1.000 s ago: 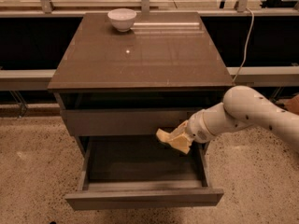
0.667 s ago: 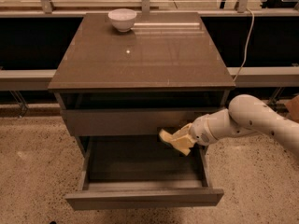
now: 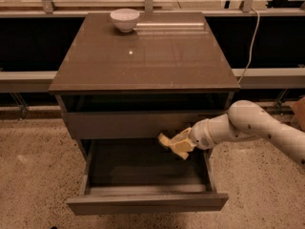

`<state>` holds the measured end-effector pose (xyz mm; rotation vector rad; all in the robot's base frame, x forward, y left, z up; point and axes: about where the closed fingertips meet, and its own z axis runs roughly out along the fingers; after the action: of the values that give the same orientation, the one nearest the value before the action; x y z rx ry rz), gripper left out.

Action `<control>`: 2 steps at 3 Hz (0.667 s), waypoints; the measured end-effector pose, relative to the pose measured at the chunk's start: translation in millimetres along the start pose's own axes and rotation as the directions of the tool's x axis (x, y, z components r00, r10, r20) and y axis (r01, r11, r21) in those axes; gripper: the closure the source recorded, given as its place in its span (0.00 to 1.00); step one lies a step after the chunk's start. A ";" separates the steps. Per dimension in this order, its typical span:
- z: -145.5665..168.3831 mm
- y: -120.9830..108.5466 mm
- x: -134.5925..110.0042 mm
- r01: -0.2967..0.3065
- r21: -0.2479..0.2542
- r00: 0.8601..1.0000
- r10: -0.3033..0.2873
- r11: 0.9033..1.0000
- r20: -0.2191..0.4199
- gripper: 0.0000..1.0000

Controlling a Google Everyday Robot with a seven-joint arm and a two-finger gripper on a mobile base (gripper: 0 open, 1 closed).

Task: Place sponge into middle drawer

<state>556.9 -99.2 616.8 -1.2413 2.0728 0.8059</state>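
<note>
Gripper (image 3: 185,143) right of centre, clamped on sponge (image 3: 169,143), arm (image 3: 252,124) reaching in from right edge. Sponge hangs above open middle drawer (image 3: 147,202), over its right rear corner, just under upper drawer front (image 3: 124,124). White bowl (image 3: 125,19) upper left on cabinet top (image 3: 157,56)

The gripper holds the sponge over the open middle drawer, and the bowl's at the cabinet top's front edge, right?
Not quite. The camera view shows the bowl at the back edge of the cabinet top. The gripper does hold the sponge over the open middle drawer.
</note>
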 end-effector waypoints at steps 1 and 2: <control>30.5 -18.8 23.2 0.038 -0.015 0.996 -0.036 0.999 0.077 1.00; 53.9 -30.8 49.8 0.120 -0.007 0.984 -0.118 0.993 0.137 1.00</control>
<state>574.4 -98.2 539.2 -1.2690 1.8690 0.8292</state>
